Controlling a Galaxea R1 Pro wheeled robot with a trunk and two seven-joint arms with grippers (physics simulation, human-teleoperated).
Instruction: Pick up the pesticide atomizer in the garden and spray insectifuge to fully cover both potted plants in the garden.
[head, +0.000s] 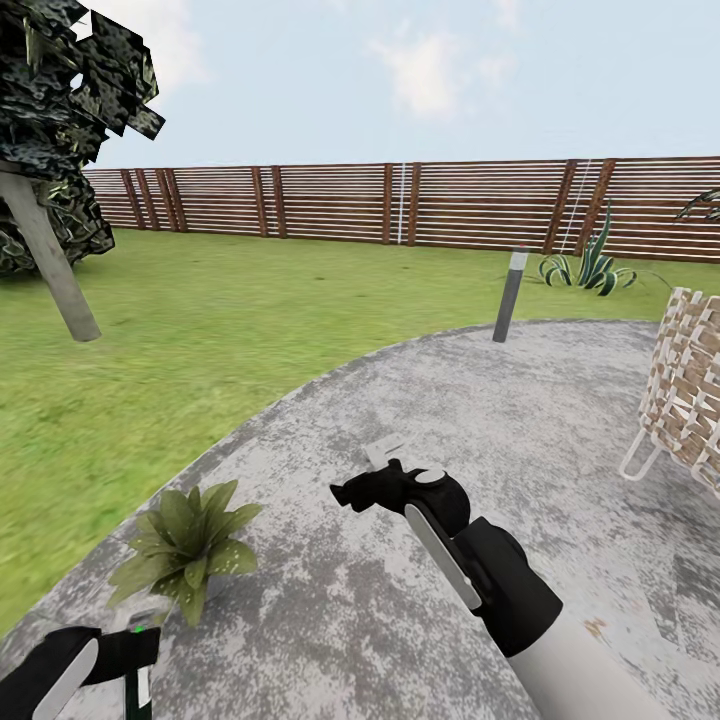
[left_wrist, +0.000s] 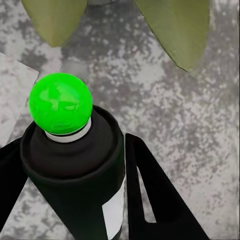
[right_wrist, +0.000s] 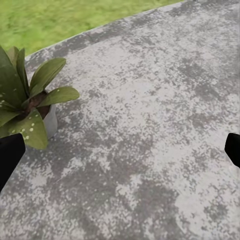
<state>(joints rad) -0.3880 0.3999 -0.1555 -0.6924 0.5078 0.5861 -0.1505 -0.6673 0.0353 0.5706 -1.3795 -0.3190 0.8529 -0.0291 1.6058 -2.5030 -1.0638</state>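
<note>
I am standing on the grey mottled stone paving (head: 420, 400), which is sweeping across the lower right of the head view, with the green lawn (head: 200, 330) spreading over the left and the brown slat fence (head: 400, 205) running across the upper middle. A rough, dark-leaved tree (head: 50, 150) is leaning in the upper left, a grey bollard lamp (head: 510, 295) is standing right of centre, and a woven white-and-tan chair (head: 685, 390) is sitting at the right edge.

One potted plant (head: 185, 545), a rosette of pointed pale-speckled leaves in a small grey pot, is sitting at the lower left; a second rosette (head: 590, 265) is growing by the fence at upper right, well apart.

My right gripper (right_wrist: 120, 150) is hanging over bare paving with its fingers spread wide and nothing between them.

My left gripper (left_wrist: 75, 170) is clamping the pesticide atomizer (head: 138, 680) in the bottom left corner, just beside the speckled plant. I am judging it a light, rigid, smooth-walled cylinder, likely a little slippery, so gripping around the dark body below the shoulder, as I am doing, seems right, leaving the glossy green round tip (left_wrist: 60, 102) free. A white label is showing on its side.
</note>
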